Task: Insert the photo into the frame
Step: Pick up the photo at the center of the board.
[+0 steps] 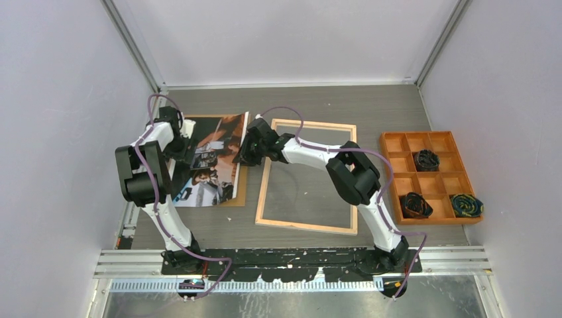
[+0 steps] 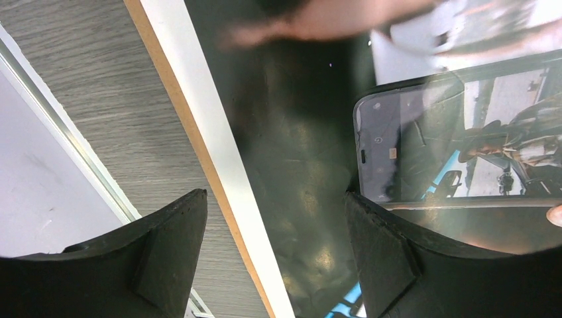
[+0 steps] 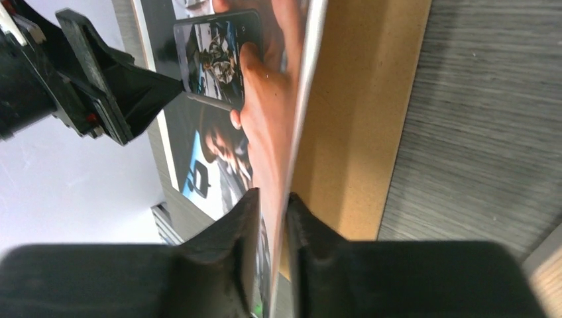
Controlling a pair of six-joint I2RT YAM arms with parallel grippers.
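Right wrist view, nearest first: my right gripper (image 3: pixel 272 202) is pinched shut on the right-hand edge of the large glossy rectangular photo (image 3: pixel 199 152), dark and orange-brown with white patches. The pinched edge stands raised off the plain brown rectangular backing board (image 3: pixel 361 112) beneath it. Beyond, at 10 o'clock, my left gripper (image 2: pixel 275 197) hangs over the far-left part of the print with its fingers spread and holding nothing, one finger above the grey wood-grain table (image 2: pixel 99 99), the other above the picture.

Top view: the photo rests on the board at 9 o'clock from the thin rectangular frame (image 1: pixel 264 182), which lies flat with its light wood side up, just beside the board. Farther off at 3 o'clock sits an orange compartment tray (image 1: pixel 386 165) holding three dark bundles (image 1: pixel 426 159).

Handling, as I judge it: the print is light, thin and floppy, slick on its face and easily creased, so a single edge pinch will let it sag. A second hold on the opposite edge would keep it flat on the way to the frame.
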